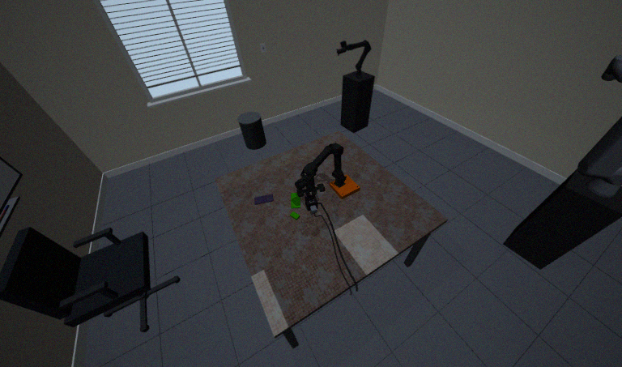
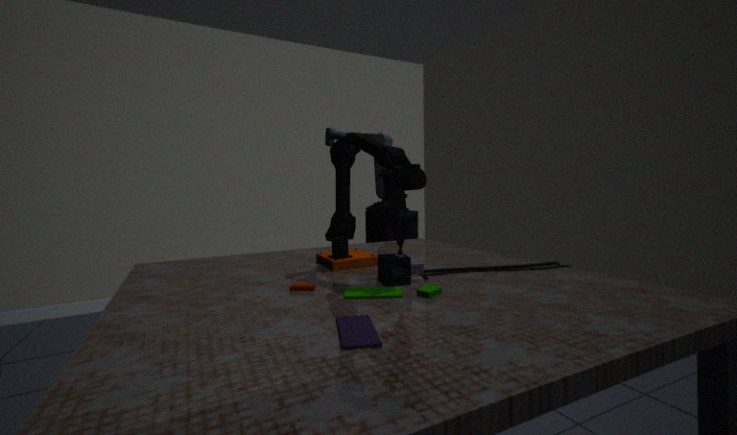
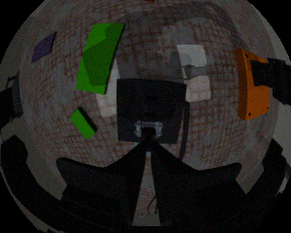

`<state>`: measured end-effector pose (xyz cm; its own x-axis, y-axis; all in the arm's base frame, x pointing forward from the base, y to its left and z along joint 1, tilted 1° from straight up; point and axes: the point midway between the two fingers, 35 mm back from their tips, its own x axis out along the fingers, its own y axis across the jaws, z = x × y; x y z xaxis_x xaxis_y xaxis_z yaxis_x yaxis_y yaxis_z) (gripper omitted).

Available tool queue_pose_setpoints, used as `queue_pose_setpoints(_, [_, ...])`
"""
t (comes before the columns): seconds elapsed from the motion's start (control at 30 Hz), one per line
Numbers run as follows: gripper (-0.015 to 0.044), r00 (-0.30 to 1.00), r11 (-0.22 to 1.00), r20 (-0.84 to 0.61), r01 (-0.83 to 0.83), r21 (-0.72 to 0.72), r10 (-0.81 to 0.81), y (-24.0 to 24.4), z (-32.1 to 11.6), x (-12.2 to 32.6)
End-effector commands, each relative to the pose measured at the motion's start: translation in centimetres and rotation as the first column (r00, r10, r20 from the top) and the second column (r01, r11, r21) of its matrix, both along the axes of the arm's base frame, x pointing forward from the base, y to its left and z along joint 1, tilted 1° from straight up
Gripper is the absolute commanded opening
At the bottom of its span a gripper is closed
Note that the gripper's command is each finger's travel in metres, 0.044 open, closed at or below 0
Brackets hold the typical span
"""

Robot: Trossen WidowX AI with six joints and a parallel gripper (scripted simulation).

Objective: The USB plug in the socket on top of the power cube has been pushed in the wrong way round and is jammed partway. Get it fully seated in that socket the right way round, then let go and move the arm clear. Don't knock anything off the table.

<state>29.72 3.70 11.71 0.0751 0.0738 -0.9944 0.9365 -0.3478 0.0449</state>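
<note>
The dark power cube (image 2: 393,270) (image 3: 133,104) stands on the table, directly under the fingertips. My gripper (image 2: 400,252) (image 3: 148,145) points down at its top and is shut on the USB plug. The plug is mostly hidden by the fingers and dark against the cube. A grey metallic outline (image 3: 140,128) shows on the cube top at the fingertips in the wrist view; I cannot tell whether it is the socket's rim or part of the plug. How deep the plug sits and which way round it is cannot be made out.
A green slab (image 2: 373,293) (image 3: 99,58), a small green block (image 1: 295,215) (image 2: 429,291) (image 3: 82,123), a purple slab (image 1: 263,199) (image 2: 358,332) and a red-orange piece (image 2: 301,287) lie around the cube. Dark cables (image 1: 333,239) (image 2: 497,269) run past it. The arm's orange base (image 1: 348,189) (image 3: 252,99) is nearby.
</note>
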Motion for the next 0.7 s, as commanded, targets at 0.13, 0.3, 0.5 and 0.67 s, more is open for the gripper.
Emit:
queue_pose_setpoints(0.13, [0.0000,1.000,1.000,-0.004,-0.003,0.003,0.003,0.04,-0.28,0.04])
queue_pose_setpoints(0.3, [0.0000,1.000,1.000,-0.004,-0.003,0.003,0.003,0.04,-0.34,0.04])
queue_pose_setpoints(0.5, [0.0000,1.000,1.000,-0.004,-0.003,0.003,0.003,0.04,-0.41,0.05])
queue_pose_setpoints(0.67, [0.0000,1.000,1.000,-0.004,-0.003,0.003,0.003,0.04,-0.44,0.05])
